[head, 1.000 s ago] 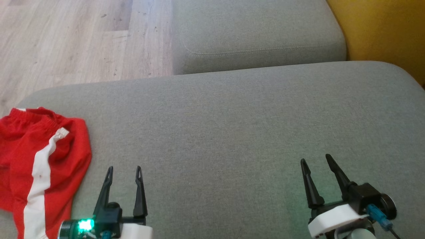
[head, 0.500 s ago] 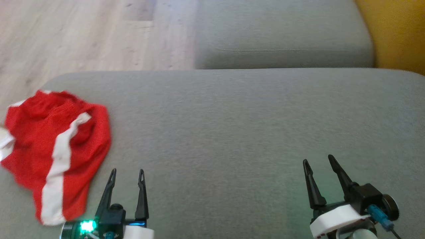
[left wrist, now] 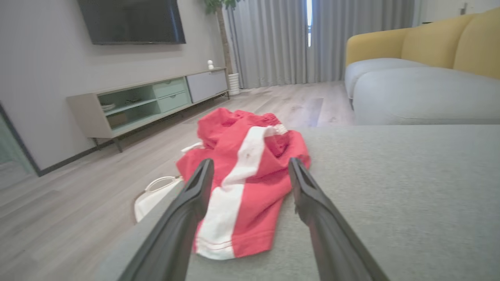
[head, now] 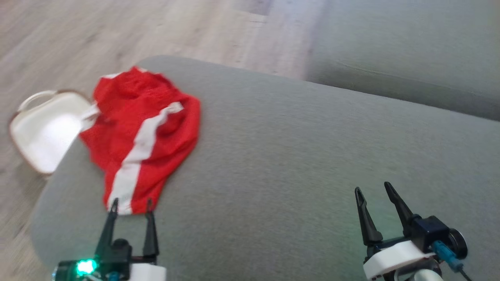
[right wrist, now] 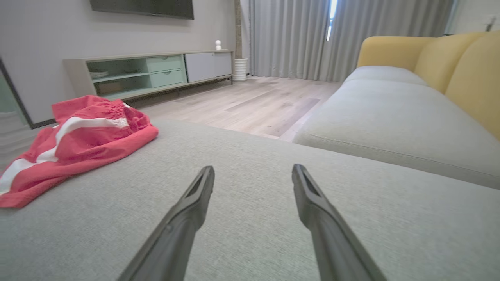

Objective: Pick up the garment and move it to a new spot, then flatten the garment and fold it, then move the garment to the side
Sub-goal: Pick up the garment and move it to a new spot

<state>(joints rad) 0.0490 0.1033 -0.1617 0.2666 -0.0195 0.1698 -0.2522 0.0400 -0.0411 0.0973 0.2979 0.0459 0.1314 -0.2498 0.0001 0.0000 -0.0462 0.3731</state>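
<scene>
The garment (head: 140, 136) is a pair of red shorts with a white side stripe, lying crumpled near the left corner of the grey sofa cushion (head: 293, 164). My left gripper (head: 131, 205) is open, its fingertips just short of the garment's near hem, with nothing between them. The left wrist view shows the garment (left wrist: 246, 171) straight ahead between those open fingers (left wrist: 195, 195). My right gripper (head: 371, 189) is open over bare cushion at the lower right, far from the garment (right wrist: 74, 144), which lies to its left.
A white bag (head: 45, 128) with a handle rests on the wooden floor (head: 117, 35) beside the cushion's left edge. A second grey seat (head: 410, 62) and yellow backrests (right wrist: 461, 66) lie beyond. A TV cabinet (left wrist: 144, 101) stands along the far wall.
The head camera has swung left, so the garment sits further right and higher in the picture and the white bag has come into view. Both grippers stay open.
</scene>
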